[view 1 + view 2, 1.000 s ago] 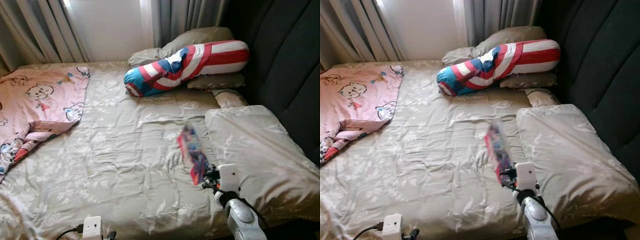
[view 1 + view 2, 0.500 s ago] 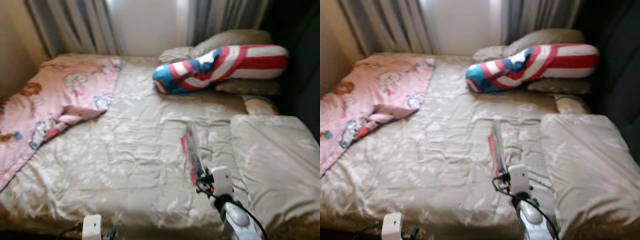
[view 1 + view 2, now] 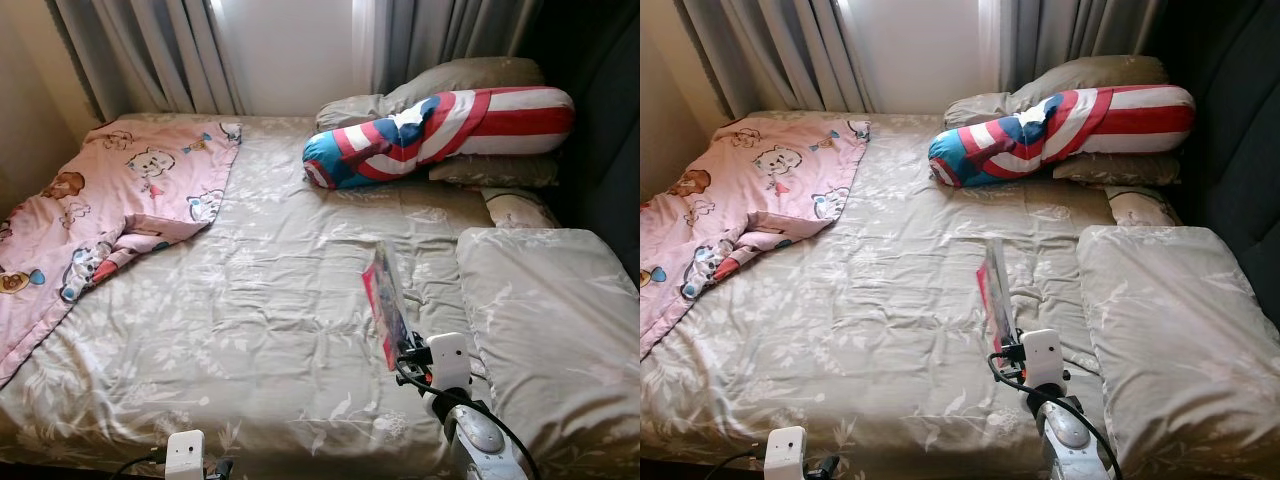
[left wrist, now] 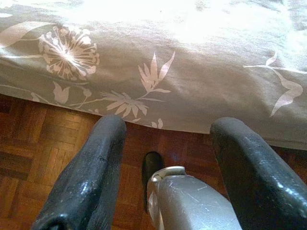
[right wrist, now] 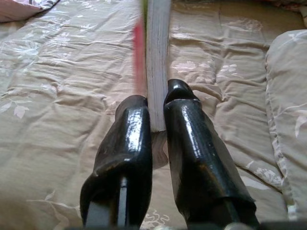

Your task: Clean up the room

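My right gripper (image 5: pixel 156 103) is shut on a thin book (image 3: pixel 385 303) with a red, colourful cover, held on edge above the beige bedspread (image 3: pixel 260 300). The wrist view shows its white page block (image 5: pixel 158 48) clamped between my black fingers (image 5: pixel 125 143). My left gripper (image 4: pixel 163 139) hangs open low by the bed's edge, over the wooden floor (image 4: pixel 29 158); its wrist (image 3: pixel 185 455) shows at the bottom of the head view.
A pink cartoon blanket (image 3: pixel 90 220) lies crumpled on the bed's left side. A red, white and blue bolster (image 3: pixel 440 125) rests on pillows at the head. A large beige pillow (image 3: pixel 550 320) lies on the right. Curtains (image 3: pixel 150 50) hang behind.
The camera has swung left, so the whole bed has shifted right in view. The book stays clamped in my right gripper and reads sharper now.
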`<state>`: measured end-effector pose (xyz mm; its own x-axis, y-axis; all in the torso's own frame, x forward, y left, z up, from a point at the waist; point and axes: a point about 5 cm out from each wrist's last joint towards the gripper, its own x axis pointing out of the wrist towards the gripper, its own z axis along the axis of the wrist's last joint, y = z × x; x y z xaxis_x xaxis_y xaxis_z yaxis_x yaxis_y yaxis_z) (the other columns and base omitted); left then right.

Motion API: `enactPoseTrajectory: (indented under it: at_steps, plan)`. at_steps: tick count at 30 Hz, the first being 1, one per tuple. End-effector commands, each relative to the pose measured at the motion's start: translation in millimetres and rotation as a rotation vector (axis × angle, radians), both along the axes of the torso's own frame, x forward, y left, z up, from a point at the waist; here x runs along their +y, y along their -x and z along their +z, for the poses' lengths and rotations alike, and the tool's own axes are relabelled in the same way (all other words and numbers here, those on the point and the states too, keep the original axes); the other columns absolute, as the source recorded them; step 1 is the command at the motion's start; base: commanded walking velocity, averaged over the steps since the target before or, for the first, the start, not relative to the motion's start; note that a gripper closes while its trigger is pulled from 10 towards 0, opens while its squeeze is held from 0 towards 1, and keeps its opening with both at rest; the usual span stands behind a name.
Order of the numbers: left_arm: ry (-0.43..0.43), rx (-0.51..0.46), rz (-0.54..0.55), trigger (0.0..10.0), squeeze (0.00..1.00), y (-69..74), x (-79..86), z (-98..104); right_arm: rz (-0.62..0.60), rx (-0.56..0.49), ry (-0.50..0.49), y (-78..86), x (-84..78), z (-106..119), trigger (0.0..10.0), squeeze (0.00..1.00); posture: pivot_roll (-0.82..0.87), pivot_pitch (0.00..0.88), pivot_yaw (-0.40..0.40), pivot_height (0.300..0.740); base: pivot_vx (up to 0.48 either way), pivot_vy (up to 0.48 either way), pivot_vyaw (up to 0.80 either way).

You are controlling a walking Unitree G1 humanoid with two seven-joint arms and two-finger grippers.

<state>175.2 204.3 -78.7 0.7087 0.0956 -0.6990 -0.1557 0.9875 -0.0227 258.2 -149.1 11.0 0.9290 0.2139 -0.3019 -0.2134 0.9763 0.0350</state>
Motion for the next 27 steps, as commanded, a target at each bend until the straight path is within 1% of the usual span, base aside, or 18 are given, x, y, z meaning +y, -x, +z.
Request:
enactPoseTrajectory:
  at_steps: [1,23,27]
  plan:
    - [-0.006,0.017,-0.01,10.0,0.0,2.4,0.4,-1.5,0.004,-0.037,-0.004,-3.4,2.4,5.4,10.0,0.0,-0.03,0.011,-0.002,0.717,0.0,0.0,0.0]
    - [0.008,0.019,-0.008,10.0,0.0,3.3,-1.3,-2.2,-0.001,-0.029,0.005,-3.8,2.6,4.3,10.0,0.0,-0.03,0.011,-0.006,0.717,0.0,0.0,0.0]
    - [0.008,0.017,-0.01,10.0,0.0,3.0,-2.0,-2.1,-0.002,-0.029,0.006,-3.7,2.2,4.4,10.0,0.0,-0.03,0.011,-0.007,0.717,0.244,0.0,0.0]
